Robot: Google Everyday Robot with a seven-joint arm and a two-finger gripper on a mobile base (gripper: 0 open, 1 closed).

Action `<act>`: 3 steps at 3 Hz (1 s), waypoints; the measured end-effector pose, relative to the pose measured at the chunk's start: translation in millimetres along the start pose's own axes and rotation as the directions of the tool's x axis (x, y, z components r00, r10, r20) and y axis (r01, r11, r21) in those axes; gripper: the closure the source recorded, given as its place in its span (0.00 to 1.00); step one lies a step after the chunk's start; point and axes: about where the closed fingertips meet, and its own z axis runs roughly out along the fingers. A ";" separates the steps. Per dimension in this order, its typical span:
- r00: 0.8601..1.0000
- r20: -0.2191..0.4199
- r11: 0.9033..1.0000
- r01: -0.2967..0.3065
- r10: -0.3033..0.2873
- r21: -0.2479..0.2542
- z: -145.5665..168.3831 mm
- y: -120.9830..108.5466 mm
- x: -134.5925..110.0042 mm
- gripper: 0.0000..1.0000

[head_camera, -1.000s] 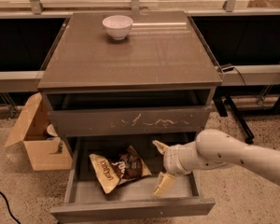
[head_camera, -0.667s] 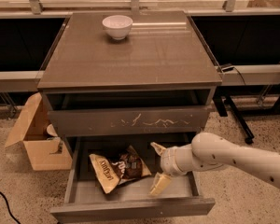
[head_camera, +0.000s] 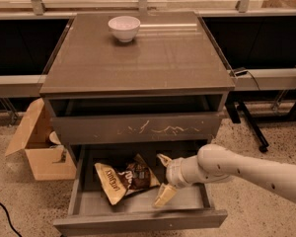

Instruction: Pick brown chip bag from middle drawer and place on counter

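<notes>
Low in the frame, a bit more left than before: the gripper, jaws wide open, holding nothing. Right beside the brown chip bag, flat in the open middle drawer. Nearly set to grab.
</notes>
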 end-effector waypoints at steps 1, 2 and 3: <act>1.000 0.027 1.000 0.012 -0.012 -0.010 29.3 -15.8 0.2 0.00; 0.998 0.063 1.000 0.017 -0.016 -0.009 62.6 -34.7 0.5 0.00; 0.997 0.077 1.000 0.013 -0.012 -0.017 92.4 -42.0 -0.1 0.00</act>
